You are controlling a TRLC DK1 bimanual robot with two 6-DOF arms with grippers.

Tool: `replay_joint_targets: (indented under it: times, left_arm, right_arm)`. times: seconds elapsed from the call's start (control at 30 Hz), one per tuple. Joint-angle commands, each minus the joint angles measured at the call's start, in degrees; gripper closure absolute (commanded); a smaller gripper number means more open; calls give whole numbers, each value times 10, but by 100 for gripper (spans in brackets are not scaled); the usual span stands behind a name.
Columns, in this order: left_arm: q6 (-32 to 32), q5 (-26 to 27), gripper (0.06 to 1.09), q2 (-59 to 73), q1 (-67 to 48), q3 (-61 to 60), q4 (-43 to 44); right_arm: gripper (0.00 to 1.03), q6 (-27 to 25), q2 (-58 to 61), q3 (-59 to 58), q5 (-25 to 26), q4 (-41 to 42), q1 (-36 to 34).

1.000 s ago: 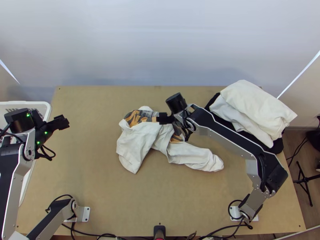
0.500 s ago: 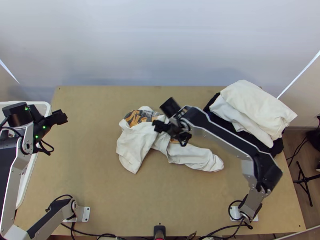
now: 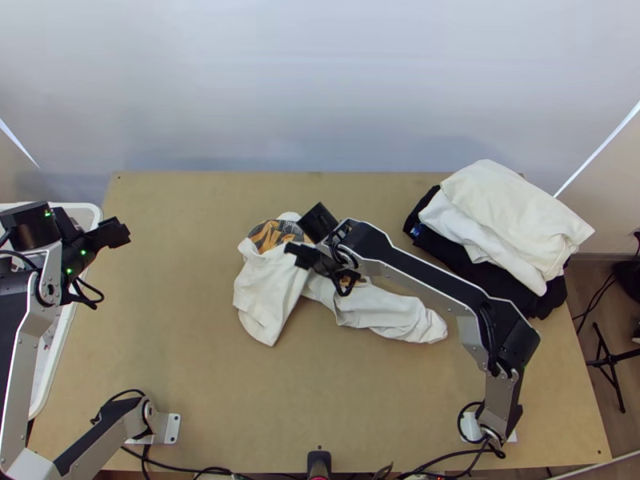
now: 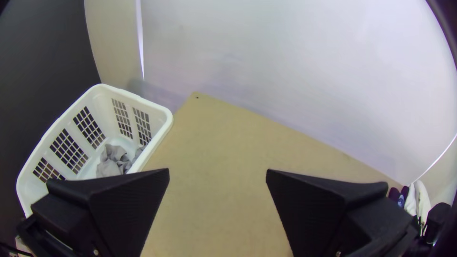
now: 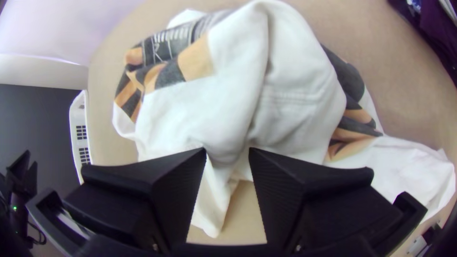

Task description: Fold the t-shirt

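T-shirt point(image 3: 264, 292) lies bunched beneath partly closed jaws of right gripper point(image 3: 296, 254), contact unclear; left gripper point(image 3: 120, 232), jaws apart.

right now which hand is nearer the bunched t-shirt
Right. The right hand is directly above the t-shirt, while the left hand is well off to its left, out by the white basket.
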Motion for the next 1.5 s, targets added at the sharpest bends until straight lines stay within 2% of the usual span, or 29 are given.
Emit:
replay_joint_targets:
  times: [0.0,0.07,0.1,0.17,0.2,0.33,0.53,0.7,0.9,1.0,1.47]
  left_arm:
    - [1,-2,10,1,3,0,-1]
    - [0,-2,10,3,3,0,0]
    - [0,-2,10,4,3,0,0]
    - [0,-2,10,6,3,2,2]
    - [0,-2,10,8,3,3,3]
    - [0,-2,10,15,0,9,3]
    - [-4,-1,10,26,-5,16,7]
    - [-8,-1,10,32,-10,24,8]
    - [-8,-2,10,32,-8,22,8]
    - [-8,-2,10,32,-8,22,8]
    - [-5,-2,10,31,-3,31,4]
  right_arm:
    - [65,-14,11,-9,40,77,0]
    - [65,-15,12,-9,43,92,0]
    - [70,-15,12,-10,51,97,0]
    - [98,-24,8,-10,108,110,2]
    - [100,-30,5,-10,121,113,5]
    - [100,-41,-36,-9,121,143,10]
    - [100,-97,-66,-12,125,175,17]
    - [83,-102,-65,-30,124,175,9]
    - [82,-101,-75,-37,120,169,11]
    - [72,-101,-74,-40,111,163,11]
    - [71,-93,-72,-52,102,125,23]
